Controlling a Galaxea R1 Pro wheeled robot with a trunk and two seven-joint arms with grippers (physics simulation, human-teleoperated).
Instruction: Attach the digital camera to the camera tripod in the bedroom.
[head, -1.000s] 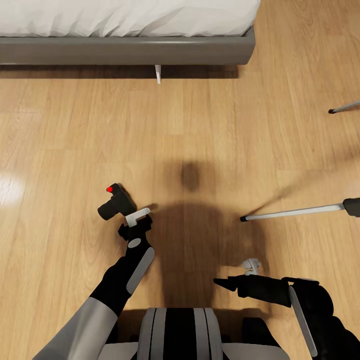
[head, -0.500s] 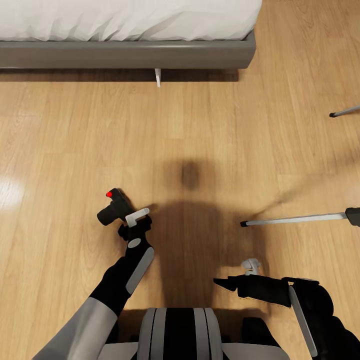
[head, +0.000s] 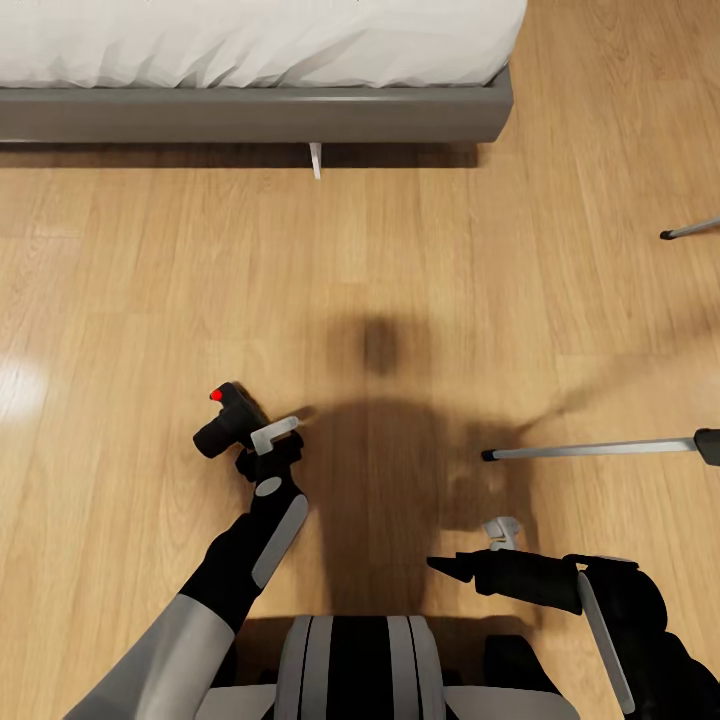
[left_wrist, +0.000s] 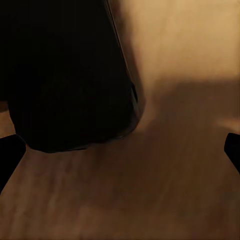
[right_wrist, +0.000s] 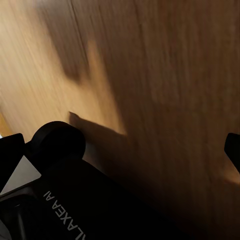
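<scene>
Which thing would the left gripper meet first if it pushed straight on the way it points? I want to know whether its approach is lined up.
Probably the digital camera: it sits right ahead of the left gripper on the wood floor, and its dark body looms between the open fingertips in the wrist view. Depth is unclear.

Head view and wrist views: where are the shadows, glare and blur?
Head view: sharp; the robot's shadow darkens the floor ahead, pale glare at its left edge. Left wrist view: dim, the digital camera a featureless black mass. Right wrist view: soft, shadowed floor.
</scene>
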